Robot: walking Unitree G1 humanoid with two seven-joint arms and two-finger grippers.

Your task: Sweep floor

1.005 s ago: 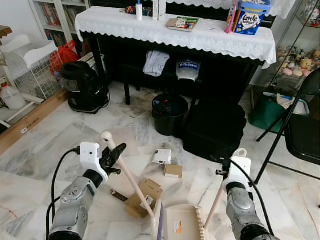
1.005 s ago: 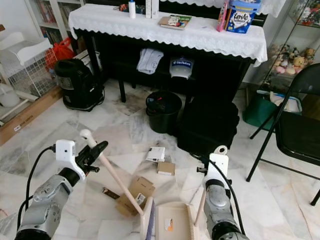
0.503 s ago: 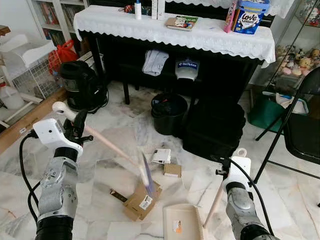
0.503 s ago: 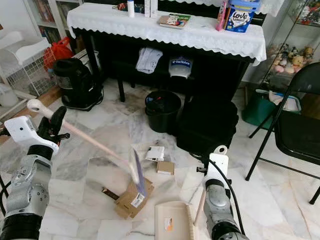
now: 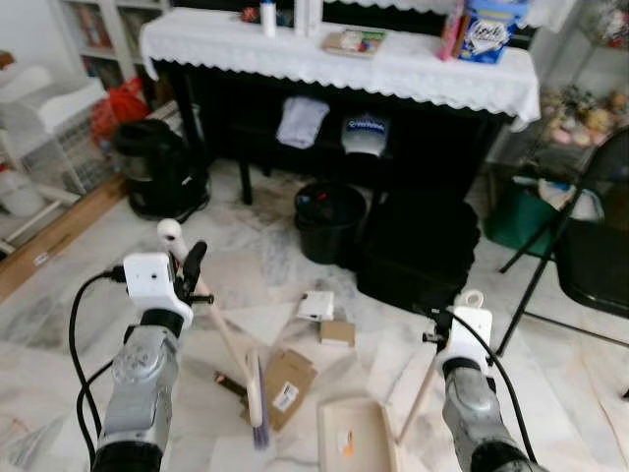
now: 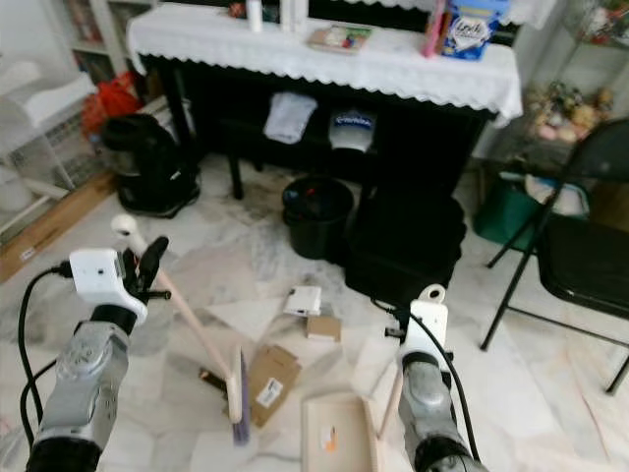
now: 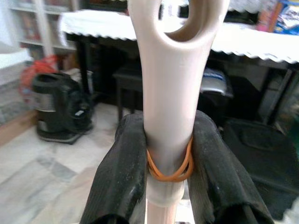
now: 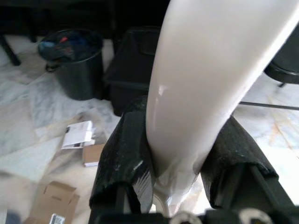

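My left gripper (image 5: 188, 279) is shut on the upper end of a cream broom handle (image 7: 167, 70), just above an orange rubber band (image 7: 170, 172). The handle slants down to the broom head (image 5: 257, 401), which has purple bristles and sits on the marble floor against a flattened brown cardboard box (image 5: 285, 379). My right gripper (image 5: 438, 339) is shut on the cream handle (image 8: 201, 79) of a dustpan (image 5: 351, 440), which lies on the floor to the right of that box. A small white box (image 5: 316, 305) and a small brown box (image 5: 337, 331) lie just beyond.
A black bin (image 5: 329, 222) and a black bag (image 5: 419, 248) stand under a dark table with a white lace cloth (image 5: 344, 61). A black vacuum (image 5: 152, 169) is at the left, and a black folding chair (image 5: 588, 251) at the right.
The left arm swung the broom up and out to the left, then brought its head back down beside the cardboard box. The right arm and dustpan have hardly moved.
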